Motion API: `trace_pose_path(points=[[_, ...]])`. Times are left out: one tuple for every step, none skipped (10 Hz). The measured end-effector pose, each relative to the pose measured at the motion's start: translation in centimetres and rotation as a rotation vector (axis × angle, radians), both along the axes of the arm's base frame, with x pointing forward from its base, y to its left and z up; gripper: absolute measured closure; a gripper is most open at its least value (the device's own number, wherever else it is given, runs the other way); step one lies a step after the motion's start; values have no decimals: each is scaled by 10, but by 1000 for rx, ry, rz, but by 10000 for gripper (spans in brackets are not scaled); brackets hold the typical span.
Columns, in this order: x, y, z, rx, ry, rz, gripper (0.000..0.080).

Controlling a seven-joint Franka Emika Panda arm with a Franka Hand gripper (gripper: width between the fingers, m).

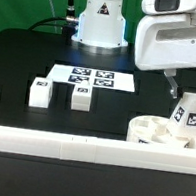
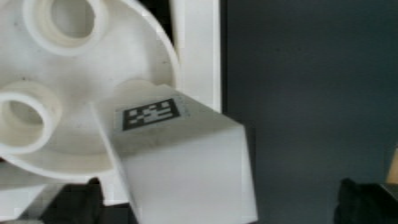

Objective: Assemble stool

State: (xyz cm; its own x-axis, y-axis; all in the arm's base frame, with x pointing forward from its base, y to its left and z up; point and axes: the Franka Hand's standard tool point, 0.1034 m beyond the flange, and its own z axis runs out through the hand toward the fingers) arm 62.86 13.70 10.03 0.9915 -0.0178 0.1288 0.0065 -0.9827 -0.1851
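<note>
Two fingertips (image 2: 63, 205) of the gripper (image 2: 217, 203) are spread wide, with nothing held. Between the jaws, just below, a tagged stool leg (image 2: 178, 150) is seen standing in the round seat (image 2: 63, 95) at the exterior view's right, its long axis judged roughly upright, toward the wrist.

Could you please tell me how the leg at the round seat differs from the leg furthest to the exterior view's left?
The seat leg stands tilted at the seat; the left leg lies low on the table. The seat leg sits just below the open gripper; the left leg lies far from it. Both are white, blocky and carry a black-and-white tag.
</note>
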Motion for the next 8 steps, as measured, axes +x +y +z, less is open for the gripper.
trace_pose_path(points=[[-1,2,0,-15,-5,41,150],[-1,3,0,-46,-28,170,150],[-1,2,0,-61,-45,267,150],[-1,1,-1,-68,-53,318,150],[0,-3,-2,-84,-69,408,150],[0,-3,-2,-95,-78,462,150],[0,-4,-2,-104,-87,518,150],[0,-6,-2,-120,-98,594,150]])
